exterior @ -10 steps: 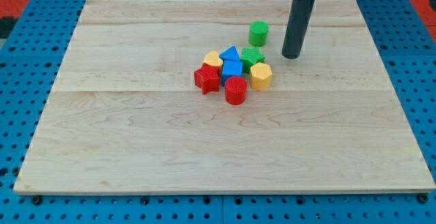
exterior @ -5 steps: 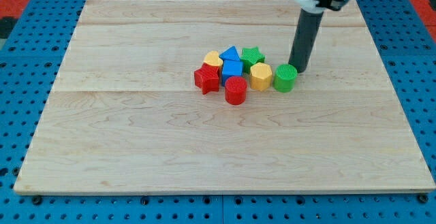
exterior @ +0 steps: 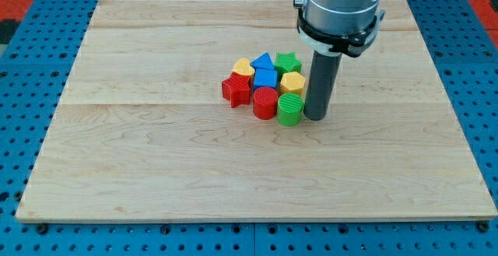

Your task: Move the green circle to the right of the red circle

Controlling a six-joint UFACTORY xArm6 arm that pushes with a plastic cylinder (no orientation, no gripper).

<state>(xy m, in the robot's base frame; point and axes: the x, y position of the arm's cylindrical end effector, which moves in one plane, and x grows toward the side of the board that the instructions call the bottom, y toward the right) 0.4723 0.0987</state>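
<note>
Standing on the counter (exterior: pixel 156 178), the green circle (exterior: pixel 289 109) touches the red circle (exterior: pixel 265 103) on its right, so the task looks almost finished. The rod has no pincer; my tip (exterior: pixel 315 117) rests just right of the green circle.

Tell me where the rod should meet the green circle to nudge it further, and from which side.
There is nothing to grip with, only pushing. The green circle already sits just right of the red circle, seemingly touching. My tip stands at its right side. Any small correction should probably meet its round wall centrally, from the view's right.
</note>
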